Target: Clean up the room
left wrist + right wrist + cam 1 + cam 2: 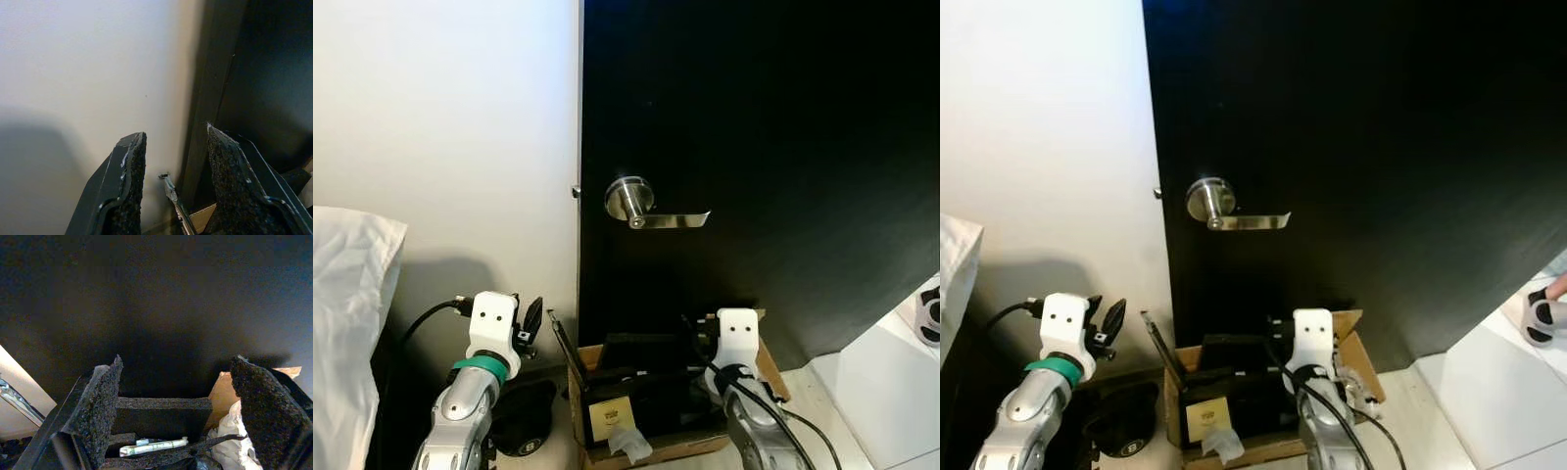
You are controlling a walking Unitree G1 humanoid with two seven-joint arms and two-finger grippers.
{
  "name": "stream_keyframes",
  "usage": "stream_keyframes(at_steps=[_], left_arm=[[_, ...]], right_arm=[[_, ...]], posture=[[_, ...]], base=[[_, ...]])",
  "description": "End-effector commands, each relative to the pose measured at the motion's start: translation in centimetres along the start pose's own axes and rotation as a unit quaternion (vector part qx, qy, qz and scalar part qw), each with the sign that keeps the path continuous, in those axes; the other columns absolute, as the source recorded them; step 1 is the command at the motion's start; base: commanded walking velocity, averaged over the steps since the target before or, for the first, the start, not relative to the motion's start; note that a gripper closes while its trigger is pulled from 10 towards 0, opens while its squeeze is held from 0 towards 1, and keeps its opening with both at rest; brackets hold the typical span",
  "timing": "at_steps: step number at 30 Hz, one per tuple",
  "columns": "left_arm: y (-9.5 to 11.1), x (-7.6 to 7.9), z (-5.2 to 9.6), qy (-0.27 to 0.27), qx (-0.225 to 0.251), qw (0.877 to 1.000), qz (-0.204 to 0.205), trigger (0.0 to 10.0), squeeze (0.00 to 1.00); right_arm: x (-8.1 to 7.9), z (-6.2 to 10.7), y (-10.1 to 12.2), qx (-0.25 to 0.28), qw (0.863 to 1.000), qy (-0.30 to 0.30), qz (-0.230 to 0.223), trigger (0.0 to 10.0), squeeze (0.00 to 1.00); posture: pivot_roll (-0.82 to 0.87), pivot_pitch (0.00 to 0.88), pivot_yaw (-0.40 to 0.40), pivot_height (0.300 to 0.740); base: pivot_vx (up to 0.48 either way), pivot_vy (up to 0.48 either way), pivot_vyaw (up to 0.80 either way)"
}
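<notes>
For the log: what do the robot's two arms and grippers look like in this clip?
Both arms are silver metal, each ending in a white wrist block with two small dark holes. The left arm wears a teal band below that block; black cables run along both it and the right arm. The left gripper and right gripper each have two long black fingers with rough, grainy pads.

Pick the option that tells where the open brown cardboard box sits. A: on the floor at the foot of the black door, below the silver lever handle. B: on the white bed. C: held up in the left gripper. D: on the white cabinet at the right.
A: the open brown cardboard box stands on the floor against the black door, beneath the silver lever handle.
</notes>
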State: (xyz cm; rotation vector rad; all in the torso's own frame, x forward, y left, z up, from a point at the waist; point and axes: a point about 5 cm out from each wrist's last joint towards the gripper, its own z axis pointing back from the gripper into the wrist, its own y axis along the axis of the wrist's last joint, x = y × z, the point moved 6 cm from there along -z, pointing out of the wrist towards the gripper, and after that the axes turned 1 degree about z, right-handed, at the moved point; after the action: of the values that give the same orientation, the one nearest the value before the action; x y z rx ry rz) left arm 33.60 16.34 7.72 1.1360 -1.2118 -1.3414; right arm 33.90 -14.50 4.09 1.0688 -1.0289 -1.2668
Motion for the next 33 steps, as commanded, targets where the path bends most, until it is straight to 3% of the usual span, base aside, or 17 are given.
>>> stream_keyframes(at_steps=[1, 33], left_arm=[[-0.22, 0.38, 0.24, -0.007, -0.001, 1.000, -0.002, 10.0, 0.00], [-0.01, 0.19, 0.15, -0.007, 0.001, 1.000, -0.007, 10.0, 0.00]], right_arm=[[0.04, 0.27, -0.77, -0.014, 1.000, 0.003, 0.003, 10.0, 0.00], [-0.23, 0.08, -0.83, -0.018, 1.000, 0.006, -0.002, 10.0, 0.00]], posture=[[0.04, 0.000, -0.006, 0.740], [0.05, 0.000, 0.000, 0.740]], base=[[0.000, 0.000, 0.00], [-0.297, 0.000, 0.00]])
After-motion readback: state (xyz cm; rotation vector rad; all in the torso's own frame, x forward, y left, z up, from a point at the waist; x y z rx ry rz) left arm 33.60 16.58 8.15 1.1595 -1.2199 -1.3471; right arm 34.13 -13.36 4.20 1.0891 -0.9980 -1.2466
